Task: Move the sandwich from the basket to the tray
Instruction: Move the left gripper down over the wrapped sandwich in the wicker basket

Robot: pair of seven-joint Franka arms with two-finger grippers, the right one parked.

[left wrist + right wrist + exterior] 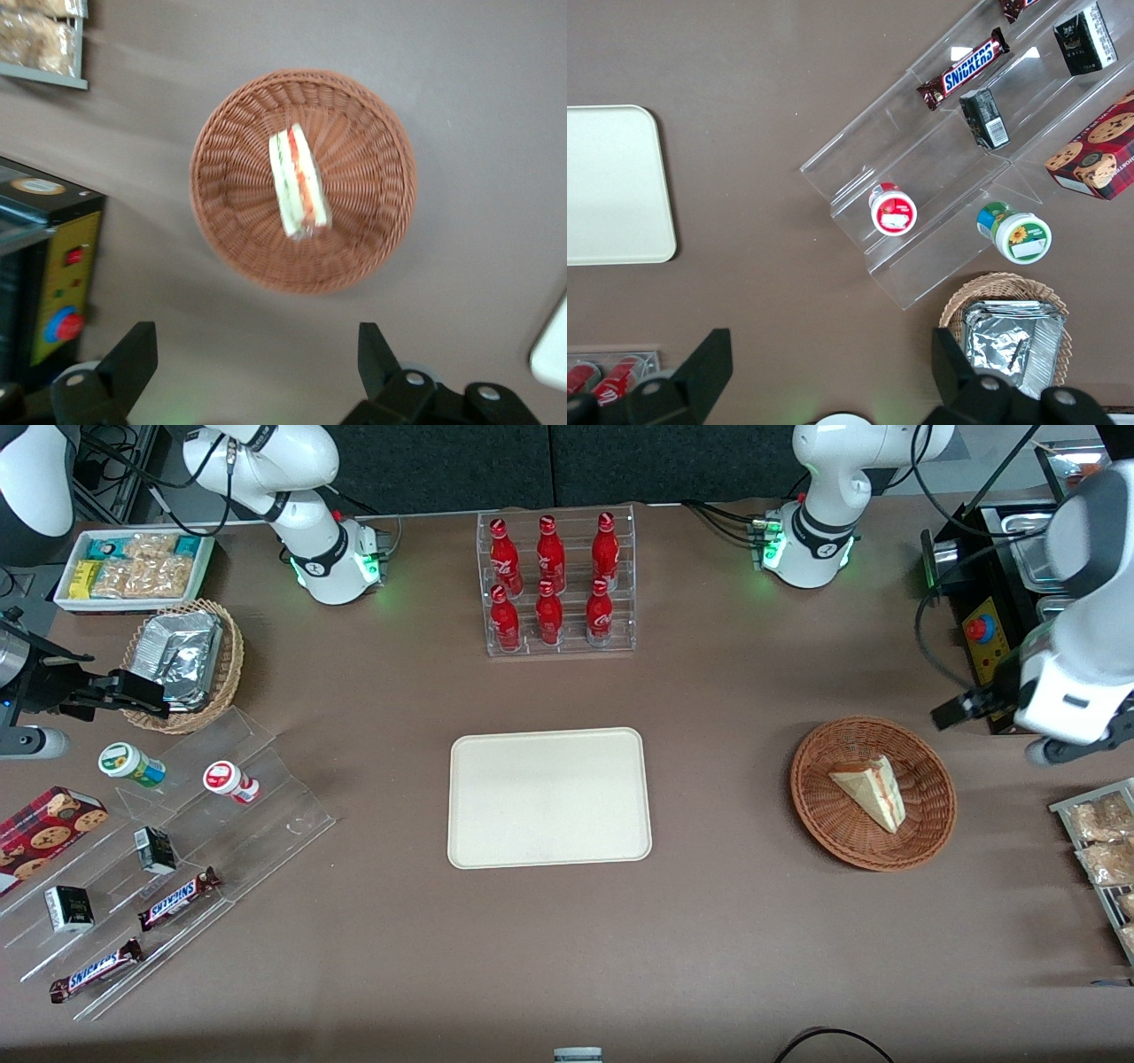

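The sandwich lies on its side inside the basket, toward the working arm's end of the table, its filling edge showing red and green in the wrist view. The gripper hangs high above the table, just off the basket's rim, with fingers spread wide and nothing between them; in the front view it shows at the frame edge, above and beside the basket. The tray sits bare at mid-table, well apart from the basket. Judged stage: approach under way, grasp pending. Risks noted: the wedge is soft, and appears wrapped in clear film, so a hard pinch would likely crush the bread or squeeze out filling, while a light one may slip on the film. The wedge tapers, so fingers closing near the thin point may lose it. The basket is light and unrestrained; a descending finger catching the weave or rim could drag or tip it. The wedge lies slightly off the basket's centre, so a descent aimed at the middle could miss it.
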